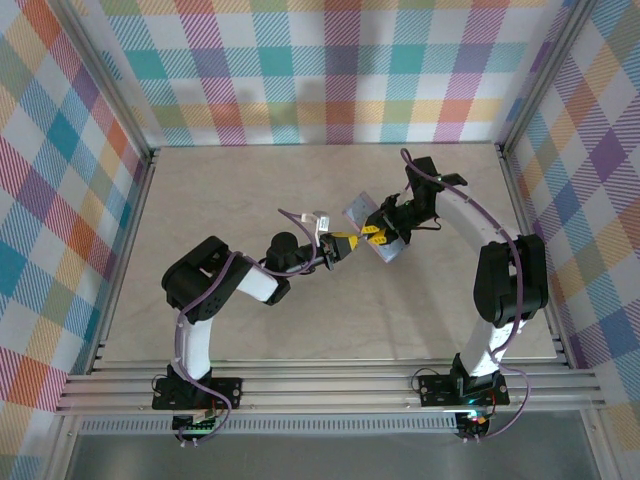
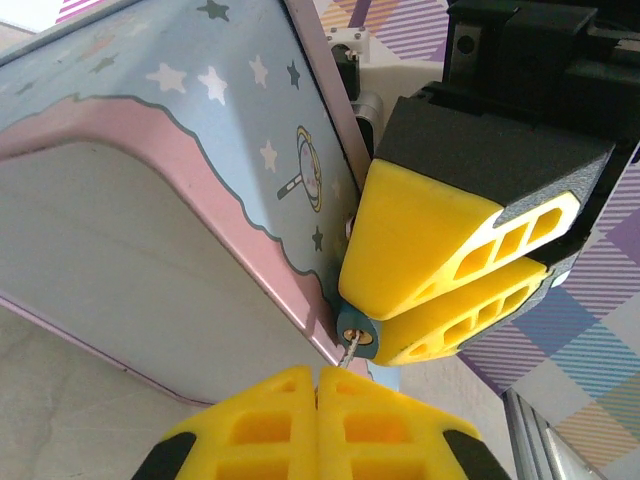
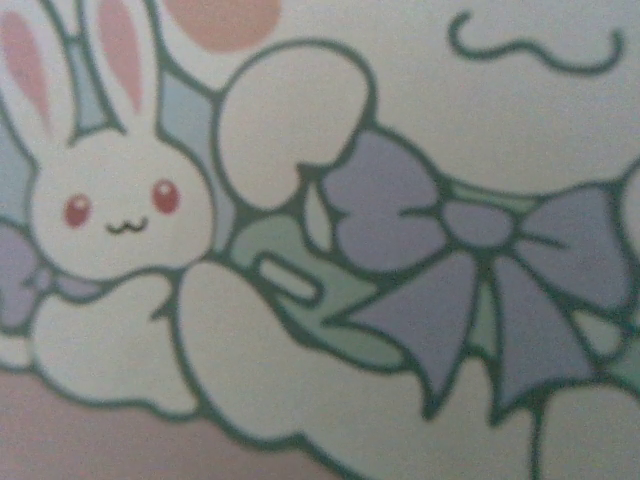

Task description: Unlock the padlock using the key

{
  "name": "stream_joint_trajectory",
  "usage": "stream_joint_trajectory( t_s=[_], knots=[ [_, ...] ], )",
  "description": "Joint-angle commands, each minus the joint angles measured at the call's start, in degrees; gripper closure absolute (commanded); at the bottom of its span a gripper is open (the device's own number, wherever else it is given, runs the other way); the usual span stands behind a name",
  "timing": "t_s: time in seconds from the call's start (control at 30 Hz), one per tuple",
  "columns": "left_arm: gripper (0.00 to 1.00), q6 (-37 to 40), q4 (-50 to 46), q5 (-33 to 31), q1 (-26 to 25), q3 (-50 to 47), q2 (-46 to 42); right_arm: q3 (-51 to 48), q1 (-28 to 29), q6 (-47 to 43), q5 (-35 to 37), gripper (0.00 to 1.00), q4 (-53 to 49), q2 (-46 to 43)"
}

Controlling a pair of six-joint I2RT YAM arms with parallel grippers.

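The padlock (image 2: 350,322) is small and teal with a brass keyhole, hanging at the edge of a pastel box (image 2: 150,190) printed with stars. My right gripper (image 1: 377,234) is shut on the padlock, whose body peeks out between its yellow fingers (image 2: 430,240). My left gripper (image 2: 317,374) is shut on the key (image 2: 351,347). The thin silver blade runs from between the fingertips into the keyhole. In the top view both grippers meet at the box (image 1: 362,211), with the left gripper (image 1: 345,244) on the left side. The right wrist view sits close against the box's printed rabbit (image 3: 105,200).
The box is raised off the beige table (image 1: 200,200), tilted between the two arms. Aluminium rails (image 1: 130,230) and checkered walls border the table on the left, right and back. The arm bases stand at the near edge.
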Motion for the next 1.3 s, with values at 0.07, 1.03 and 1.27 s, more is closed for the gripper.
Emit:
stream_joint_trajectory(
  t_s=[0.07,1.03,1.27],
  knots=[
    [1.00,-0.3,1.8,3.1,-3.4,4.5,1.2,-0.1,4.2,-0.7,-15.2,1.00,-1.0,-1.3],
    [1.00,-4.5,1.2,6.7,0.5,3.6,-0.5,2.9,4.2,-11.2,-13.1,1.00,-10.1,2.0],
    [1.00,-4.0,1.2,4.9,0.1,1.6,-2.0,2.8,4.2,-9.4,-12.2,1.00,-8.9,1.9]
  ],
)
